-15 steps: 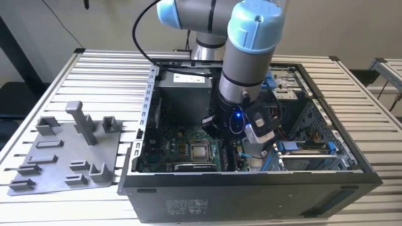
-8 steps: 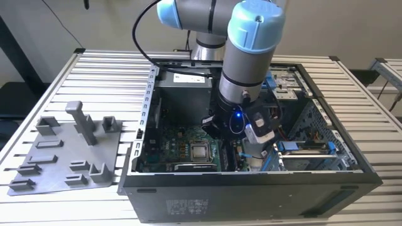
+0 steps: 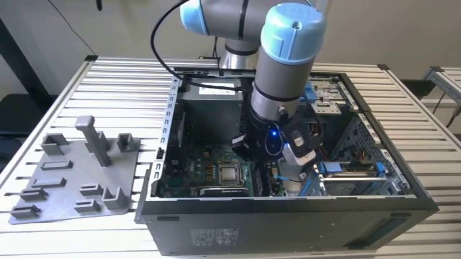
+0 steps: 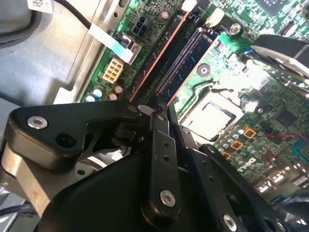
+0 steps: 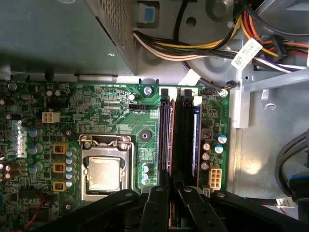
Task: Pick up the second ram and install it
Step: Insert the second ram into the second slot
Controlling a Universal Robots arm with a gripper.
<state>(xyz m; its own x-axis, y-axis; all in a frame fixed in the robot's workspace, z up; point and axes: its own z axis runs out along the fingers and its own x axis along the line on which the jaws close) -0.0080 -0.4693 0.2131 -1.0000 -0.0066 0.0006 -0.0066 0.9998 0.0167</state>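
Two memory sticks stand upright in motherboard slots with an empty slot between them. The second ram [image 5: 196, 140] [image 4: 186, 55] is the darker stick with a copper-brown top edge and sits in the slot nearer the processor. The other stick shows a blue face in the first wrist view. My gripper [image 5: 172, 189] [image 4: 155, 112] is shut, its tips together at the near ends of the sticks. In the first wrist view it lines up with the darker stick. Whether the tips touch either stick I cannot tell. In the exterior view the arm [image 3: 284, 81] reaches down into the open computer case [image 3: 288, 226].
The processor socket [image 5: 104, 174] lies beside the slots, and the power supply box [image 5: 58, 34] and a cable bundle [image 5: 193, 48] lie beyond them. A grey holder tray [image 3: 72, 178] lies on the slatted table at the exterior view's left. Case walls surround the arm.
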